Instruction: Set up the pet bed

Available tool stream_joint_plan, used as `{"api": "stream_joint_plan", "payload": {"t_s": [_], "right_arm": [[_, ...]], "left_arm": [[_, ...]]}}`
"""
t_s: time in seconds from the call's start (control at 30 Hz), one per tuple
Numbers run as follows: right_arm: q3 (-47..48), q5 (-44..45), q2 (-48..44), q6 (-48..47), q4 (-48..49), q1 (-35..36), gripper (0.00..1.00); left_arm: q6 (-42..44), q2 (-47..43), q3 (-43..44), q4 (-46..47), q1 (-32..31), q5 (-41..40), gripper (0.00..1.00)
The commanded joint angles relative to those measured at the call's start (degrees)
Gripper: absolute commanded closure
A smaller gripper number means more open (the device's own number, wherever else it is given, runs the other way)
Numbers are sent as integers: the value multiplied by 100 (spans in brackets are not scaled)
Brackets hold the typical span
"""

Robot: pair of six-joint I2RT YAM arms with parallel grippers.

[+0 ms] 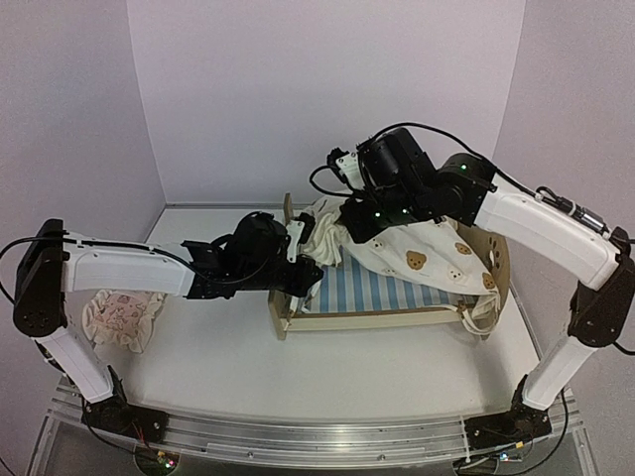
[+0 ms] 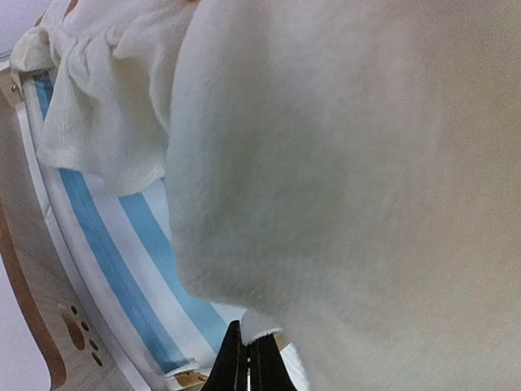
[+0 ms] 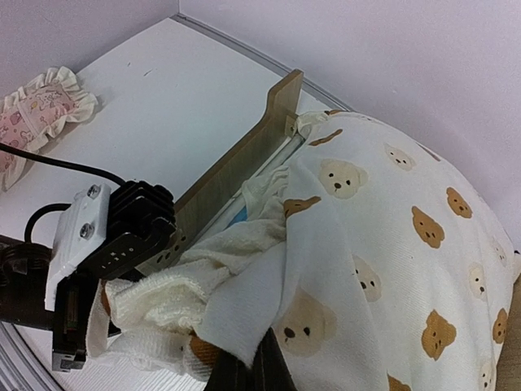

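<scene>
On the white worktop (image 1: 228, 367), right of centre, you have the pet bed (image 1: 382, 319). It is a light plywood frame lying left to right, with its low footboard (image 1: 286, 210) toward the left arm (image 1: 129, 270) and its rounded headboard (image 1: 499, 260) on the right. Inside the frame lies a blue-and-white striped mattress (image 1: 382, 288), and its stripes show along the near side.

Over the far and right part of the mattress sits a cream quilt (image 1: 427, 253) printed with brown bear faces. It is heaped up in a mound that reaches the headboard, and its plain towelling underside is turned out at the footboard end.

Your left jaws are at the footboard end of the bed. The left wrist view shows the two black tips pressed together on an edge of the quilt's cream underside, with the cloth filling most of that view above the striped mattress.

Your right jaws hang over the middle of the bed from the right arm (image 1: 536, 223). The right wrist view shows them narrowed to a pinch on the bear-print edge of the quilt, just beside the left wrist's bundle of cloth.

A paw-print cut-out (image 2: 81, 338) marks a plywood board of the frame in the left wrist view.

A small pinkish ruffled pillow (image 1: 124, 317) lies flat on the worktop at far left, well apart from the bed, beneath the left arm.
</scene>
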Motion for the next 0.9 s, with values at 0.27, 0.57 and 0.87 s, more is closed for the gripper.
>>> {"api": "stream_joint_plan", "payload": {"t_s": [0.27, 0.57, 0.87], "right_arm": [[50, 37, 286, 117, 355, 39, 100], [297, -44, 308, 112, 356, 38, 100], [390, -226, 524, 187, 357, 38, 100]], "left_arm": [[-403, -62, -71, -183, -13, -15, 100], [-40, -440, 519, -942, -13, -503, 100], [-97, -733, 246, -1141, -14, -915, 100]]}}
